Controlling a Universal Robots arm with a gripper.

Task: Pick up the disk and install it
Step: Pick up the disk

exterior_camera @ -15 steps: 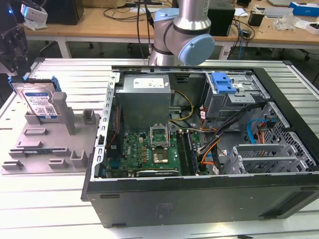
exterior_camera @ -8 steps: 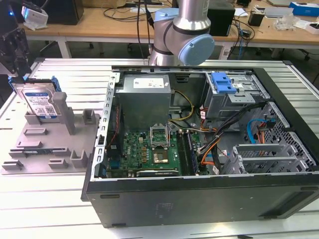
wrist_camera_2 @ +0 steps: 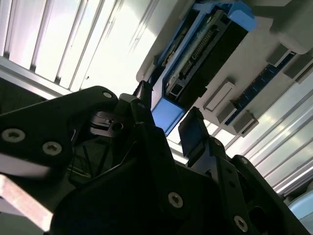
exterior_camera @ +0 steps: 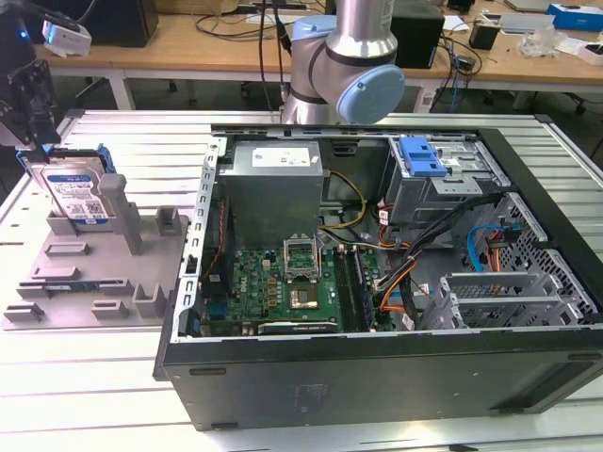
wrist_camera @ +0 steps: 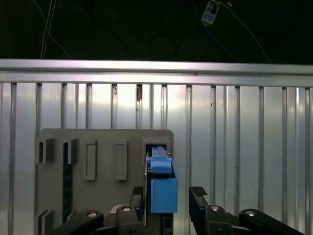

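The disk point(exterior_camera: 75, 193), a silver drive with a white-and-blue label in a blue bracket, stands on edge in a slot of the grey holder point(exterior_camera: 85, 273) at the exterior view's left. My gripper point(exterior_camera: 38, 146) hangs directly over its upper edge. In the first wrist view the black fingers point(wrist_camera: 198, 196) straddle the blue bracket of the disk point(wrist_camera: 163, 181), with a gap on one side. The second wrist view has the gripper point(wrist_camera_2: 166, 115) open around the disk's point(wrist_camera_2: 205, 54) end, not clamped on it.
An open computer case point(exterior_camera: 556, 377) lies on the slatted aluminium table point(exterior_camera: 113, 395), to the exterior view's right of the holder. Inside are a grey metal box point(exterior_camera: 273, 188), a motherboard point(exterior_camera: 283, 282), cables, and a silver cage with a blue tab point(exterior_camera: 421, 160). The arm's base point(exterior_camera: 344, 66) stands behind the case.
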